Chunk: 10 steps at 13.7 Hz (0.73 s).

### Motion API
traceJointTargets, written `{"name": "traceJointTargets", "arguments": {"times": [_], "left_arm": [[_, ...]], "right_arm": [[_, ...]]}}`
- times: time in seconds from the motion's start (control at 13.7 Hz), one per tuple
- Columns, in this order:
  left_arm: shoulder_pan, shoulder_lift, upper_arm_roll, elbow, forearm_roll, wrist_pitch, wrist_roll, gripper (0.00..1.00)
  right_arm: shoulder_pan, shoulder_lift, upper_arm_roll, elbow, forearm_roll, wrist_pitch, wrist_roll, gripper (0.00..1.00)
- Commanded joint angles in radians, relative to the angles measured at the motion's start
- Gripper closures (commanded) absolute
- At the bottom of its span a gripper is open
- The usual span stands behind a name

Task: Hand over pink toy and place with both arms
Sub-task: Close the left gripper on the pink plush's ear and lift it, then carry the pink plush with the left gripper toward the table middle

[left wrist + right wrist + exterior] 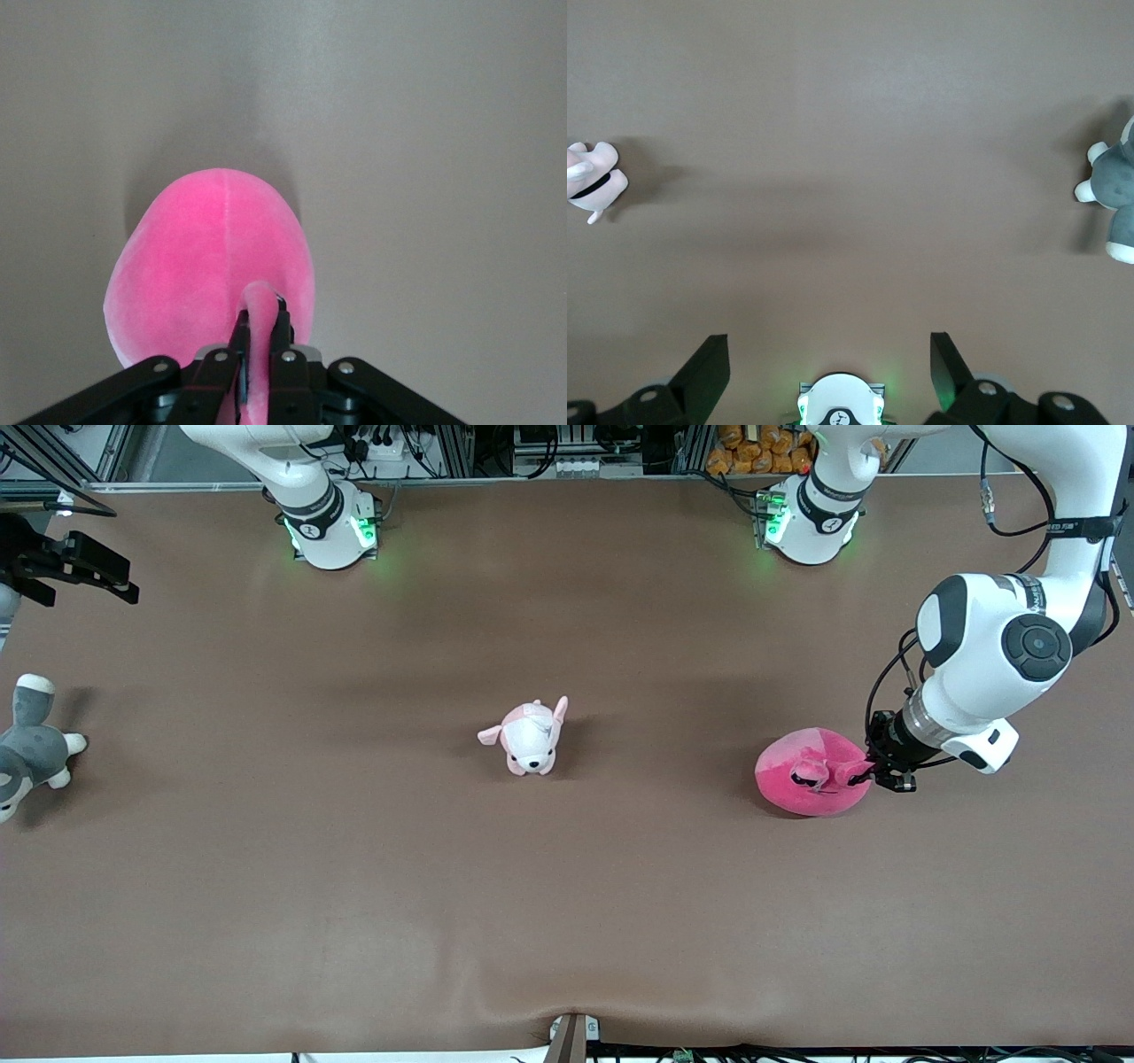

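The pink toy (808,772), a round hot-pink plush with stalk eyes, lies on the brown table toward the left arm's end. My left gripper (871,772) is at the toy's edge, well above the table, shut on a fold of its plush. In the left wrist view the fingers (239,329) pinch a pink ridge of the toy (204,257). My right gripper (104,574) waits, open and empty, above the table's edge at the right arm's end. Its fingers stand wide apart in the right wrist view (828,347).
A small pale pink-and-white plush dog (530,737) stands mid-table; it also shows in the right wrist view (594,181). A grey-and-white plush animal (31,748) lies at the right arm's end, seen in the right wrist view too (1112,190).
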Motion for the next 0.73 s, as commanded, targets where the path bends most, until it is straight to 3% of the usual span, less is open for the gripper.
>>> {"name": "traceJointTargets", "arguments": {"times": [0.0,0.29,0.66], "left_arm": [[-0.001,-0.030,-0.015,-0.007,-0.013,0.015,-0.015,1.00],[0.001,-0.088,-0.040,0.067,-0.013,-0.010,-0.020,1.00],[-0.002,-0.093,-0.130,0.342,-0.001,-0.304,-0.088,1.00]], "right_arm": [[-0.014,0.011,0.005,0.020,0.005,-0.012,-0.008,0.00],[-0.016,0.012,0.005,0.020,0.005,-0.012,-0.008,0.00],[-0.014,0.017,0.005,0.020,0.005,-0.013,-0.008,0.00]]}}
